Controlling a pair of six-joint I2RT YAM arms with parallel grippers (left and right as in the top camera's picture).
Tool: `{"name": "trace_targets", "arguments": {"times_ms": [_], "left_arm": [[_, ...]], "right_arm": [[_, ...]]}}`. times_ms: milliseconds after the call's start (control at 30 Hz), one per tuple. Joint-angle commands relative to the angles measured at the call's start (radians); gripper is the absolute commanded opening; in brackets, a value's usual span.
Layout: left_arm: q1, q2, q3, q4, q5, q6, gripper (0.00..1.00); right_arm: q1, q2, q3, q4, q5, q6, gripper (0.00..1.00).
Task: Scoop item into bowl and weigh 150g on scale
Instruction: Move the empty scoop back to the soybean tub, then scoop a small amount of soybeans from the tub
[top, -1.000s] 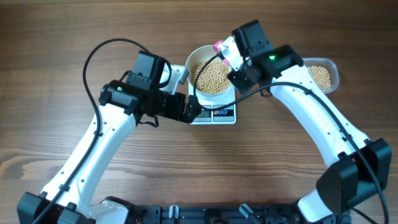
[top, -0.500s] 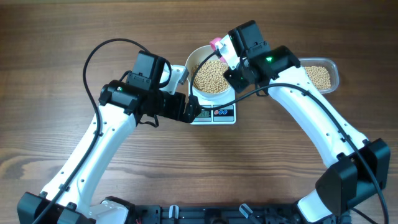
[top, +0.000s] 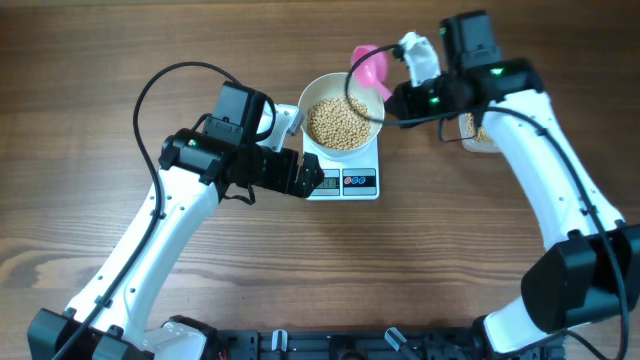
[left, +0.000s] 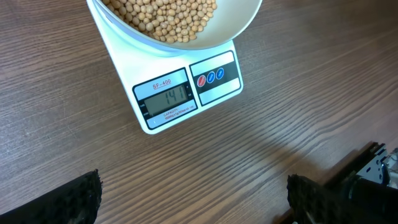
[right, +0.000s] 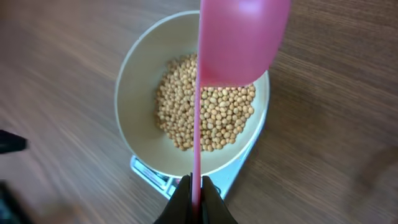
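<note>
Wide bare surface (top: 100, 60) left and front of the scale (left: 180, 93). On that scale, white bowl (right: 140, 93) of beans (top: 338, 122). Just past the bowl's far right rim, pink scoop (top: 370, 67), handle running right into the clenched right gripper (right: 194, 196). Left gripper (top: 305, 180) spread wide, empty, by the scale's front left. Clear container (top: 478, 138) half hidden under right arm (top: 540, 170).

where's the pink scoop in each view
overhead: pink scoop upper middle, by the bowl's upper-right rim.
left wrist: not in it; bowl at top.
right wrist: scoop top centre, over the bowl, handle in right hand.
shared landmark: the bowl.
</note>
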Motion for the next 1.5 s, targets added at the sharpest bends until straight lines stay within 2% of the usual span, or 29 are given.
{"name": "trace_targets", "arguments": {"times_ms": [0, 100, 233, 333, 367, 533, 700, 900, 1233, 1400, 1467], "left_arm": [[0.000, 0.005, 0.005, 0.002, 0.010, 0.016, 1.00], [0.000, 0.005, 0.005, 0.002, 0.010, 0.015, 1.00], [0.000, 0.005, 0.005, 0.002, 0.010, 0.015, 1.00], [0.000, 0.005, 0.005, 0.002, 0.010, 0.015, 1.00], [0.000, 0.005, 0.005, 0.002, 0.009, 0.016, 1.00], [0.000, 0.005, 0.005, 0.002, 0.010, 0.015, 1.00], [0.000, 0.005, 0.005, 0.002, 0.010, 0.015, 1.00], [0.000, 0.005, 0.005, 0.002, 0.009, 0.015, 1.00], [0.000, 0.005, 0.005, 0.002, 0.010, 0.015, 1.00], [0.000, 0.005, 0.005, 0.002, 0.009, 0.015, 1.00], [0.000, 0.005, 0.005, 0.002, 0.010, 0.015, 1.00]], "right_arm": [[-0.068, 0.007, 0.019, 0.005, -0.157, 0.048, 0.04], [-0.115, 0.007, 0.019, 0.010, -0.095, 0.137, 0.04], [-0.164, 0.007, 0.019, -0.027, 0.281, 0.401, 0.04], [-0.170, 0.007, 0.019, -0.087, 0.417, 0.439, 0.04], [-0.170, 0.006, 0.019, -0.119, 0.490, 0.440, 0.04], [-0.170, -0.041, 0.019, -0.115, 0.549, 0.438, 0.04], [-0.170, -0.138, 0.019, -0.140, 0.694, 0.437, 0.04], [-0.171, -0.116, -0.022, -0.231, 0.773, 0.382, 0.04], [-0.252, -0.104, -0.154, -0.206, 0.772, 0.354, 0.04], [-0.255, -0.102, -0.214, -0.135, 0.660, 0.227, 0.04], [-0.255, -0.085, -0.227, -0.122, 0.658, 0.225, 0.04]]}}
